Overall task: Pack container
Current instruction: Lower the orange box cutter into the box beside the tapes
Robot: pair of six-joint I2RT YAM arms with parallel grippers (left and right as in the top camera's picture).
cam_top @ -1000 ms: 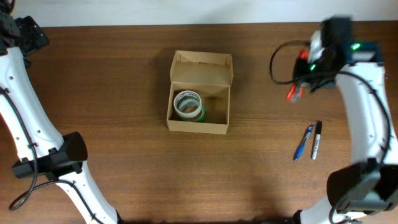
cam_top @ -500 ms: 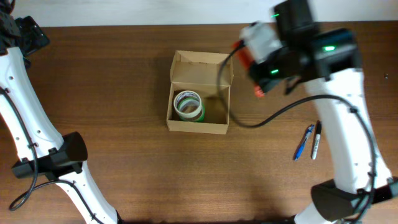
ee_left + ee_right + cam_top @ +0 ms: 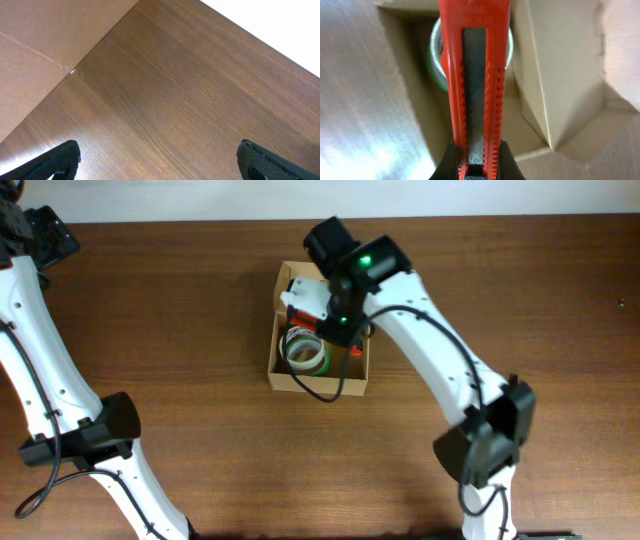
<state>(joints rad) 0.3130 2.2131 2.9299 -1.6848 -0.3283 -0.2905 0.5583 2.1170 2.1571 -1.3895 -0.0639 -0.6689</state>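
Pinching a red box cutter (image 3: pixel 475 75) tight with the right gripper (image 3: pixel 475 161), over the cardboard box (image 3: pixel 318 385) and its tape rolls (image 3: pixel 304 350) — left gripper (image 3: pixel 160 158) far left, jaws spread wide.

1 desk (image 3: pixel 180 300): dark brown wood grain.
2 tape rolls (image 3: pixel 303 350): white one on a green one, lying flat.
1 utility knife (image 3: pixel 475 75): orange-red, dark slider channel, lengthwise directly above the tape rolls.

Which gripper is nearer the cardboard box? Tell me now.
Right. The right gripper, clamping a red utility knife, hangs over the open cardboard box; the left gripper sits far off at the table's left edge.
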